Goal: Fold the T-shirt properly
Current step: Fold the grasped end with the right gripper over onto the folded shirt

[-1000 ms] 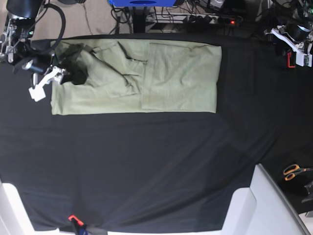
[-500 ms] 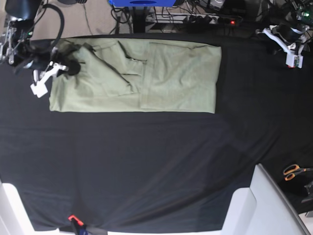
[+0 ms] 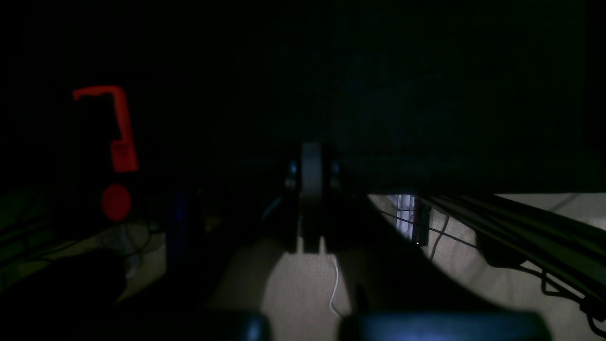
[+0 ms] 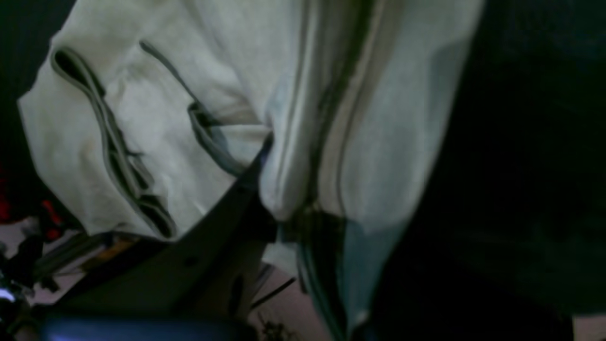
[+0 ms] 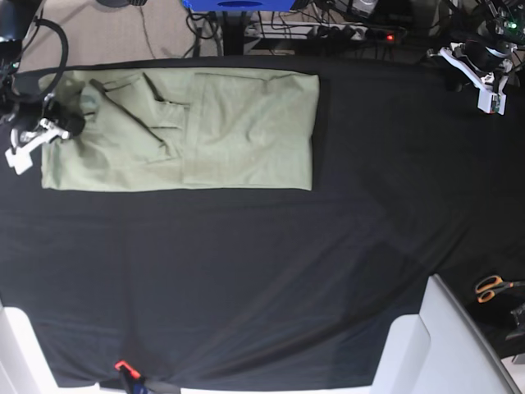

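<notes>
The pale sage-green T-shirt (image 5: 246, 131) lies folded into a long rectangle at the far left of the black tablecloth (image 5: 246, 271). My right gripper (image 5: 67, 123) is shut on the shirt's left end. In the right wrist view the bunched cloth of the T-shirt (image 4: 189, 94) runs down into the right gripper (image 4: 293, 213). My left gripper (image 5: 486, 92) hovers over the far right corner of the table, away from the shirt. In the left wrist view the left gripper (image 3: 311, 189) shows its jaws together with nothing between them.
Orange-handled scissors (image 5: 490, 287) lie at the right edge. White panels (image 5: 435, 345) stand at the near right and near left corners. A red clamp (image 3: 120, 137) sits by the left gripper, and a small red clip (image 5: 123, 365) is at the table's near edge. Cables run behind the table.
The right gripper shut on the shirt's left end and dragged the whole shirt to the left. The left gripper sank a little at the far right corner, then stayed put.
</notes>
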